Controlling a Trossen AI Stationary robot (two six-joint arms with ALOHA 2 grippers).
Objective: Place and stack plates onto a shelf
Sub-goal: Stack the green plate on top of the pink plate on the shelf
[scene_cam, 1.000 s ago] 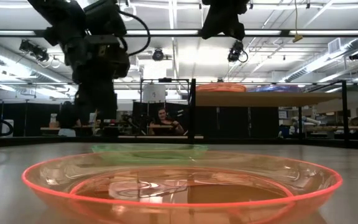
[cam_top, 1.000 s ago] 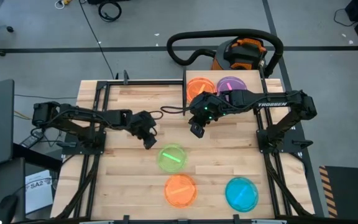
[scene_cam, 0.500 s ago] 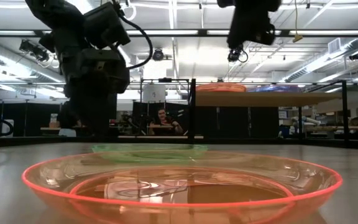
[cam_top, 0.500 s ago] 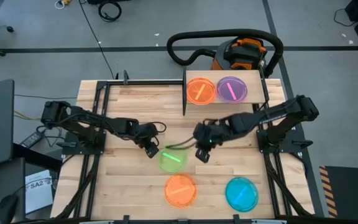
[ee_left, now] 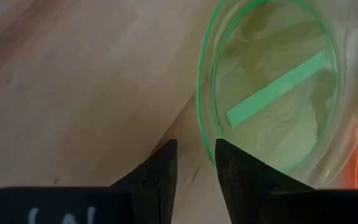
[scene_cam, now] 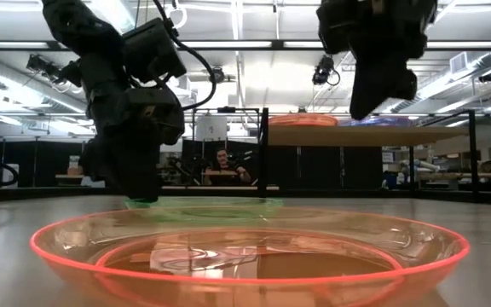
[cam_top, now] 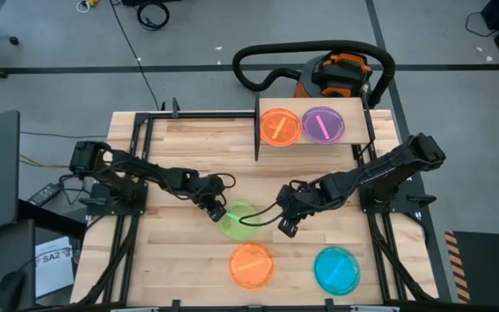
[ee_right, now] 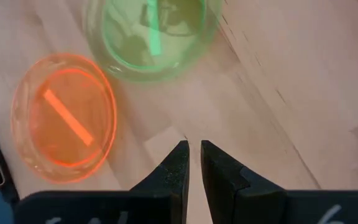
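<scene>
A green plate (cam_top: 241, 221) lies flat on the wooden table, with an orange plate (cam_top: 251, 265) and a blue plate (cam_top: 336, 269) nearer the front edge. My left gripper (cam_top: 217, 211) is open and low at the green plate's left rim (ee_left: 200, 106). One finger stands outside the rim and one over it. My right gripper (cam_top: 286, 228) hangs above the bare table just right of the green plate, its fingers nearly together with nothing between them. The shelf (cam_top: 358, 111) at the far edge carries an orange plate (cam_top: 279, 126) and a purple plate (cam_top: 322, 124). My left gripper slants down from the table's left at the green plate's left rim (ee_left: 205, 134), fingers on either side of it. I cannot tell whether they touch it. The plate lies flat on the table.
The shelf's black frame post (cam_top: 257, 130) stands at its left end. A black and orange vacuum (cam_top: 336, 74) sits on the floor behind the table. In the low view the near orange plate (scene_cam: 250, 256) fills the foreground. Bare planks lie at the table's left.
My right gripper has come from beside the shelf toward the table's near edge and down, stopping right of the green plate. My left gripper has sunk and come slightly toward the table's near edge, to the green plate's left rim. The plates have stayed where they were.
</scene>
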